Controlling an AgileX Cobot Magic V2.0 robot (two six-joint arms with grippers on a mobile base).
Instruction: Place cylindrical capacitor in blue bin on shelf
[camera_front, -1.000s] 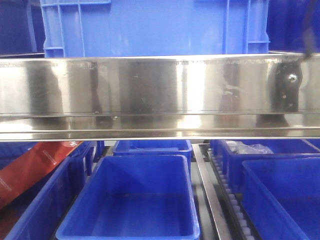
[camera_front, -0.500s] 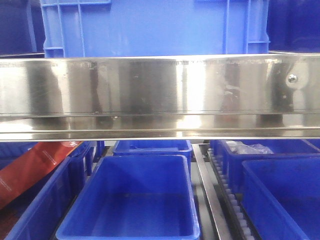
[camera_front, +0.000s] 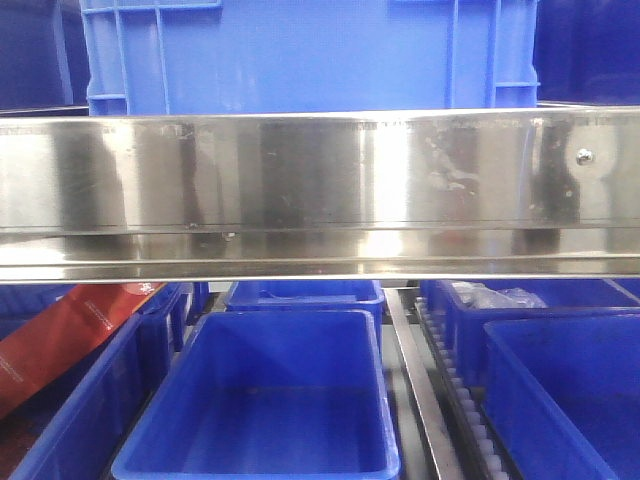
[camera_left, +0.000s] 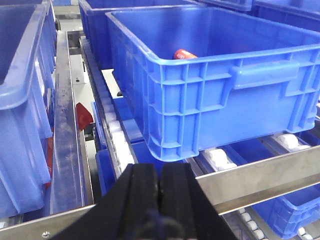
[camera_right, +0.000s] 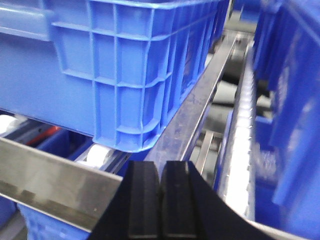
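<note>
We are looking at a shelf (camera_front: 320, 190) of polished stainless steel, its broad front rail throwing back smeared, mirror-like reflections. Behind and above the rail a large blue bin (camera_front: 300, 55) of ribbed moulded plastic is standing, and under it smaller open blue bins (camera_front: 260, 400) are sitting in lanes split by white roller tracks (camera_front: 455, 385).

From the left wrist we are seeing the left gripper (camera_left: 160, 187), its flat black rubbery pads pressed together with nothing between them. It is hovering at the steel rail, just in front of the big bin, whose walls carry square ribs and a moulded handle. Inside that bin a red can-like cylinder (camera_left: 185, 54) is lying against the far wall.

The right gripper (camera_right: 160, 195) is likewise pressed closed and carrying nothing, sitting near the bin's rounded lower corner, beside a steel lane divider (camera_right: 200, 105).

We are finding the cylindrical capacitor in the left wrist view: it appears to be the red cylinder inside the big bin.

A red strip (camera_front: 70, 335) is slanting across the lower left bins.
</note>
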